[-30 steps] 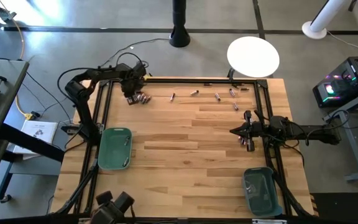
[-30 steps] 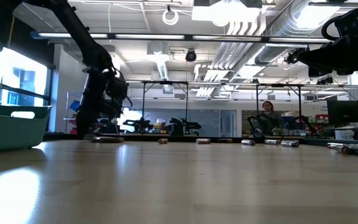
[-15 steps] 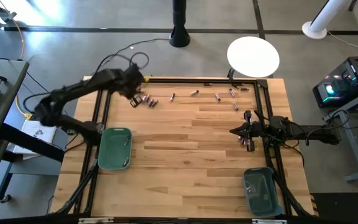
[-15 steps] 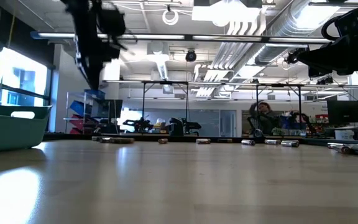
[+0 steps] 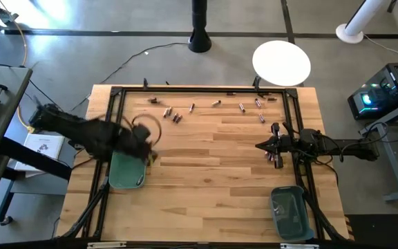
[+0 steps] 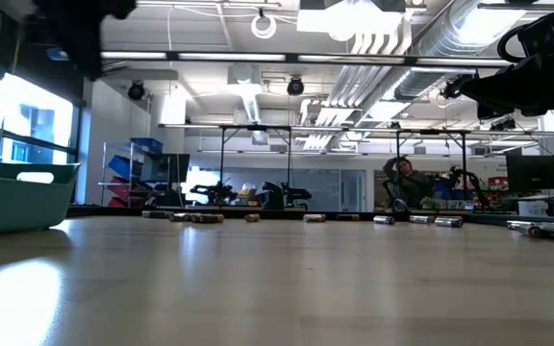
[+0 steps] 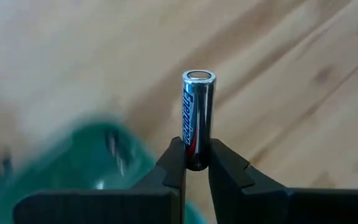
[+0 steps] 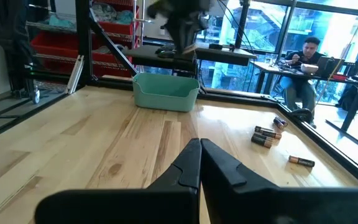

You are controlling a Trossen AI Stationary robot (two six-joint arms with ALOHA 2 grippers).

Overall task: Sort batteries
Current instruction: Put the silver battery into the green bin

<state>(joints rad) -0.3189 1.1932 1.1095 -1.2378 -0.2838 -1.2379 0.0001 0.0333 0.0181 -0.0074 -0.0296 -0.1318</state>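
Fingers (image 7: 178, 163) of left gripper (image 7: 197, 163) pinch silver battery (image 7: 198, 118) by its lower end, upright, above teal bin (image 5: 126, 166) rim | right gripper (image 8: 199, 149) closed, empty, hovering over surface (image 5: 213, 159) | loose batteries (image 5: 171, 115) along far edge

Floor (image 5: 323, 41): grey concrete.
Ceiling (image 6: 373, 38): exposed ducts, strip lights.
Windows (image 6: 22, 120): bright, at one side.
Shelving (image 8: 114, 34): red bins.
Person (image 8: 306, 62): seated at desk.

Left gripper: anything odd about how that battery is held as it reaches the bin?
Nothing alarming. The left gripper pinches the silver battery by its bottom end, upright, beside the left teal bin. A shallow grip, so it could slip.
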